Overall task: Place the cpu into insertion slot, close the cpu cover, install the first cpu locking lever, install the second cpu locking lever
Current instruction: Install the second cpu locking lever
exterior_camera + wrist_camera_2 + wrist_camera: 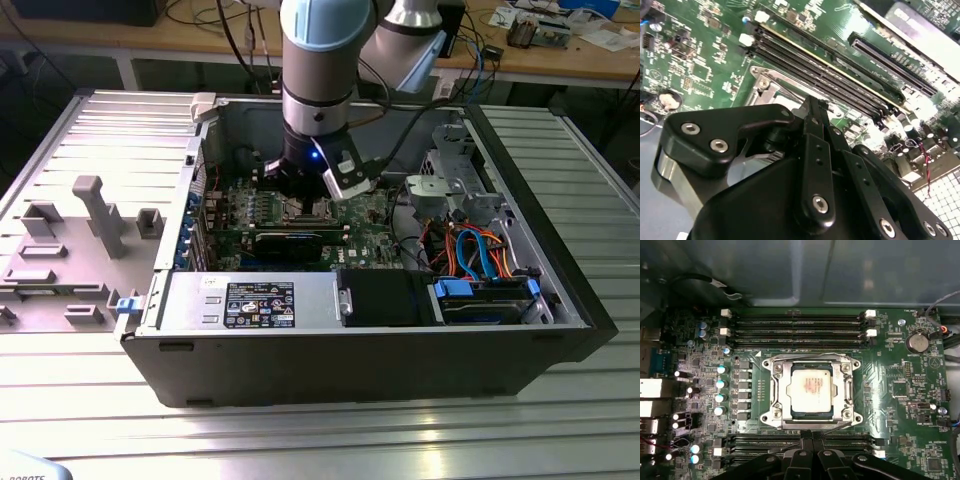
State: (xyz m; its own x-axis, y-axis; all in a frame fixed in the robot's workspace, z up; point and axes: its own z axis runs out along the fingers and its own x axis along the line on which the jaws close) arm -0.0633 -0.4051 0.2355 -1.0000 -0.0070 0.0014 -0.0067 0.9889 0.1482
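Note:
The cpu, a dull silver square chip, lies flat in the socket of the green board. The cpu cover, a grey metal frame, is folded down around it. Thin wire levers run along two sides of the socket. My gripper hovers at the socket's edge beside the memory slots, and its black fingers are pressed together with nothing visible between them. In the exterior view the arm's wrist stands straight over the socket inside the open computer case.
Memory slots flank the socket on two sides. A black card lies in front of the socket, then a power supply. A drive cage with blue and orange cables fills the exterior view's right. A grey fixture stands left of the case.

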